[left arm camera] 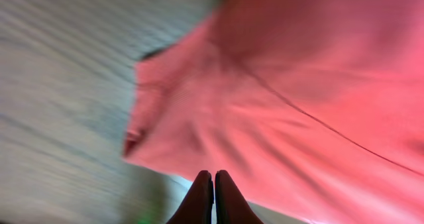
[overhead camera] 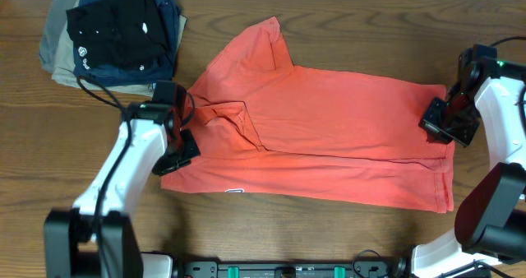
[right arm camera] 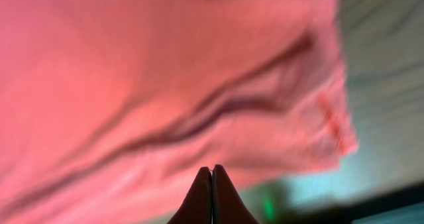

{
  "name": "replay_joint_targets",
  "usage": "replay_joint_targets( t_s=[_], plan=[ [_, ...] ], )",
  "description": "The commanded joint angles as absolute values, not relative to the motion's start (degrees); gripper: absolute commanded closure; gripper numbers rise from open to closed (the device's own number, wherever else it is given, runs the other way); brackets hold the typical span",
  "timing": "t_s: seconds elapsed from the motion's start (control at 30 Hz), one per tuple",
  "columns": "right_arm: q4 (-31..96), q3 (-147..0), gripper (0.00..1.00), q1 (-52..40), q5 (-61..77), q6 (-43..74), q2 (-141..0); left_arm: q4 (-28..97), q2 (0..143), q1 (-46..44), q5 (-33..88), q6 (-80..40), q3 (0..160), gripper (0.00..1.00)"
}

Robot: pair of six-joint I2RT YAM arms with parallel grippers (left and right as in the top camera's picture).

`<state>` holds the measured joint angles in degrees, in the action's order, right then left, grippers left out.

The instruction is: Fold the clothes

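Note:
The clothes, a coral-red T-shirt (overhead camera: 329,122), lie lengthwise on the wooden table, collar to the left, hem to the right, one sleeve pointing to the far side. A scrap of lettering peeks out at the near edge. My left gripper (overhead camera: 178,149) is at the shirt's left edge and is shut. In the left wrist view its tips (left arm camera: 213,175) sit over the cloth's edge (left arm camera: 278,118), with no cloth visible between them. My right gripper (overhead camera: 444,123) is at the hem end and is also shut. Its tips (right arm camera: 212,168) lie just inside the hem edge (right arm camera: 199,85).
A pile of folded garments, black (overhead camera: 111,33) and navy on top of khaki (overhead camera: 57,44), sits at the far left corner. Bare wood (overhead camera: 49,155) lies left of the shirt and along the near edge. The arm bases stand at the near side.

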<state>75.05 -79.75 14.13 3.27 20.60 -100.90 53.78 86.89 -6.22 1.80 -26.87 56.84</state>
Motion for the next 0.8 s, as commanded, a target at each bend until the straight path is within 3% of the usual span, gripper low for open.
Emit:
replay_joint_targets(
  t_s=[0.0,0.23,0.4,0.77],
  plan=[
    [77.3,-78.0,0.99,12.4,11.6,12.5,-101.4,53.9,82.3,-9.6,8.3,-25.0,58.2,0.94],
    [69.6,-65.8,0.99,1.2,13.2,11.3,-101.4,53.7,82.2,-21.9,11.3,-26.8,57.5,0.94],
    [60.8,-59.3,0.92,-6.7,13.1,17.8,-101.4,51.0,85.5,-28.8,11.8,-30.8,56.4,0.94],
    [54.7,-56.9,0.95,-11.3,12.8,23.2,-101.4,44.7,97.6,-31.5,12.3,-32.5,56.4,0.94]
  ],
)
